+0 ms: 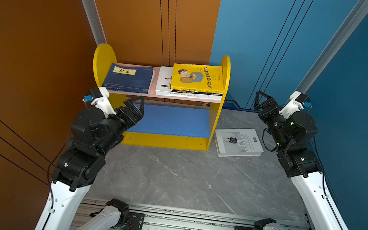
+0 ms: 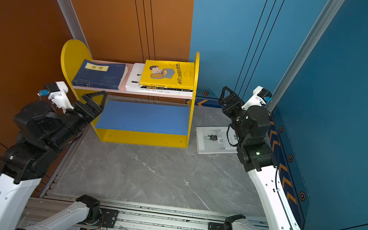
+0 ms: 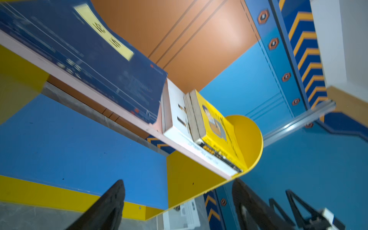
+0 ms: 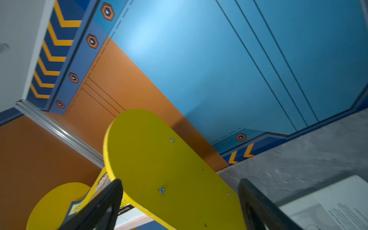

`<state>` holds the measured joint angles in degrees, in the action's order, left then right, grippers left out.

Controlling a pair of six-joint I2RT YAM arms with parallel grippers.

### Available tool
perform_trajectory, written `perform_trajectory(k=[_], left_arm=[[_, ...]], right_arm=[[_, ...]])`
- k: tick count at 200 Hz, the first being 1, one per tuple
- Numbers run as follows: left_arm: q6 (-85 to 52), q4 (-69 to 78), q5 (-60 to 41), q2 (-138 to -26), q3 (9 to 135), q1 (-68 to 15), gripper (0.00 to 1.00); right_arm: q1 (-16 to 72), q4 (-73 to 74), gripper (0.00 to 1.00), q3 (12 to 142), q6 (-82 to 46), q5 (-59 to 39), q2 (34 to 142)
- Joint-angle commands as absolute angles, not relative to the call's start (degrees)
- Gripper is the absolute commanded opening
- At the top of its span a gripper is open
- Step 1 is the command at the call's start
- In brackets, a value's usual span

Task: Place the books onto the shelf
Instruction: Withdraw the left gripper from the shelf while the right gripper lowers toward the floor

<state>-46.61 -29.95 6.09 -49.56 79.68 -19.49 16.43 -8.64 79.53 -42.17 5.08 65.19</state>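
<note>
The shelf [image 1: 223, 77] has yellow side panels, a pink upper board and a bare blue lower board [image 1: 172, 121]. On the pink board a navy yellow-labelled book [image 1: 130, 78] lies flat at the left. To its right a yellow cartoon-man book [image 1: 197, 77] tops a black book and a white book [image 1: 164, 81]. A white and grey book [image 1: 238, 142] lies on the table right of the shelf. My left gripper [image 1: 135, 103] hangs open and empty before the shelf's left panel. My right gripper [image 1: 262, 100] stands open and empty, right of the shelf and above the white and grey book.
The shelf stands against the orange and blue back walls on a grey marble tabletop [image 1: 182, 175]. An aluminium rail [image 1: 188, 225] carrying both arm bases runs along the front edge. The blue side wall is close behind my right arm.
</note>
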Motion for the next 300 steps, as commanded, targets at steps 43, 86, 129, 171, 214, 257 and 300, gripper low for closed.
perform_trajectory(k=[43, 86, 129, 171, 214, 257, 300], left_arm=[[-33.3, -21.7, 34.8, -54.6, 67.0, -51.7, 0.99], [-34.1, -21.5, 45.2, -62.7, 64.1, -63.5, 0.98], [-43.9, -21.2, 52.8, -55.5, 52.9, -63.4, 0.98], [-57.7, -37.9, 63.0, -38.8, 46.6, -60.1, 0.98], [-62.7, -47.6, 65.9, -22.0, 43.1, -54.1, 0.98], [-62.9, -56.4, 61.6, -23.9, 46.7, -44.6, 0.98], [-56.6, -57.9, 48.7, -30.8, 48.6, -27.2, 0.98]], right_arm=[[4.8, -21.4, 0.95, 72.1, -42.6, -3.6, 64.3], [-4.1, -18.5, 0.96, 68.5, -46.6, -13.4, 66.2], [3.6, -13.6, 1.00, 62.5, -46.2, -13.7, 65.0], [17.1, -10.0, 1.00, 55.5, -38.2, -8.6, 65.0], [25.1, -3.5, 1.00, 52.7, -34.1, -7.7, 68.6], [28.6, -0.7, 1.00, 57.0, -32.3, -7.5, 76.3], [30.6, 1.4, 0.98, 62.8, -32.9, -5.2, 84.2]])
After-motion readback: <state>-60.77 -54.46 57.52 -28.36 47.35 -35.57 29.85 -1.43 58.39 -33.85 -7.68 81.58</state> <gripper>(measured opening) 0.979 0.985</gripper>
